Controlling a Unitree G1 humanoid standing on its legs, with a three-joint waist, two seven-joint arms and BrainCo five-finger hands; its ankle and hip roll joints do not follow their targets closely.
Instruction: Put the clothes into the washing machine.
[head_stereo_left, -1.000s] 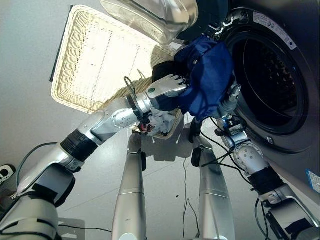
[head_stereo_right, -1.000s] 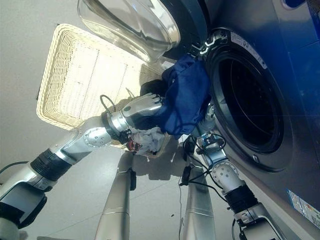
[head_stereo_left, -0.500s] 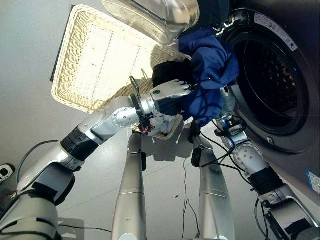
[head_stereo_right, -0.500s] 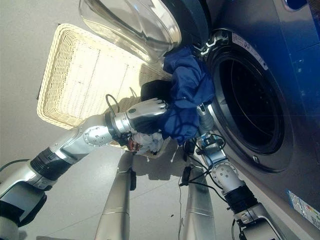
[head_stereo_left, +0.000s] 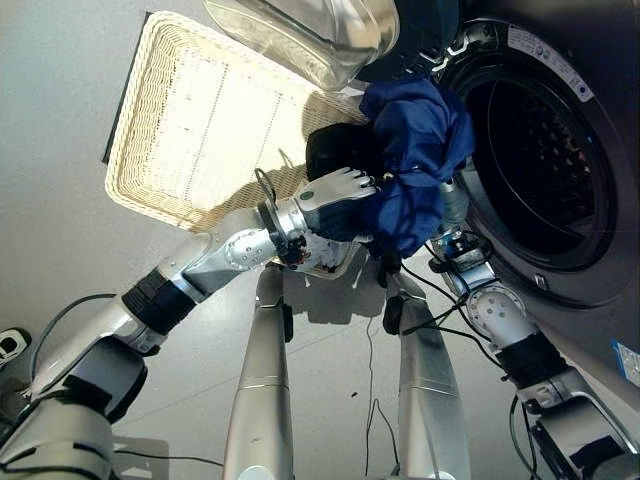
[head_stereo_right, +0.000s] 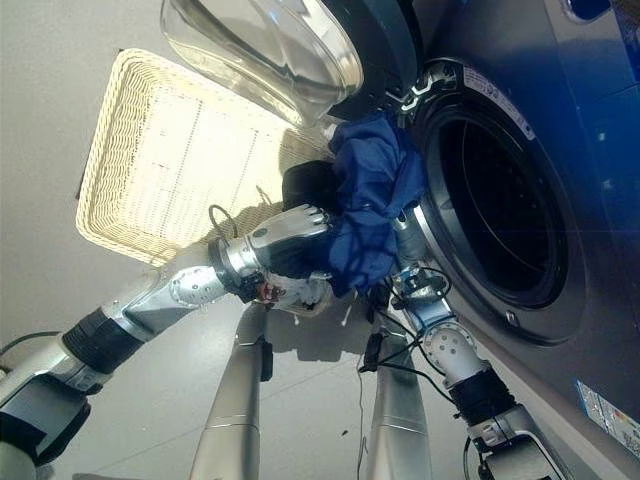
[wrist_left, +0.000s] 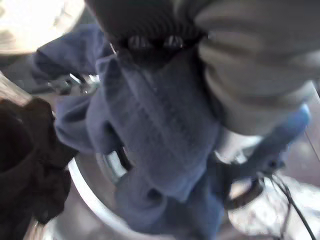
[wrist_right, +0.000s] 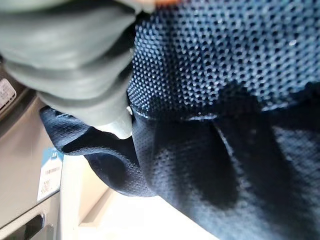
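A blue garment (head_stereo_left: 415, 150) hangs bunched at the left rim of the washing machine's open drum (head_stereo_left: 545, 165). My left hand (head_stereo_left: 335, 190) reaches in from the left, its fingers curled into the blue cloth (wrist_left: 155, 130). My right hand (wrist_right: 75, 55) comes up from below the garment and is buried in its mesh fabric (wrist_right: 225, 100); its fingers are hidden. A black garment (head_stereo_left: 338, 150) lies in the near corner of the wicker basket (head_stereo_left: 190, 130), just behind my left hand. A pale cloth (head_stereo_left: 325, 255) sits in the basket under my left wrist.
The machine's glass door (head_stereo_left: 300, 35) stands swung open above the basket, close over the blue garment. The dark machine front (head_stereo_right: 590, 300) fills the right side. Grey floor (head_stereo_left: 60, 220) lies left of the basket.
The blue garment has sagged slightly and bunched tighter against the drum's rim, with both hands still at it. My left hand has shifted slightly down and toward the machine.
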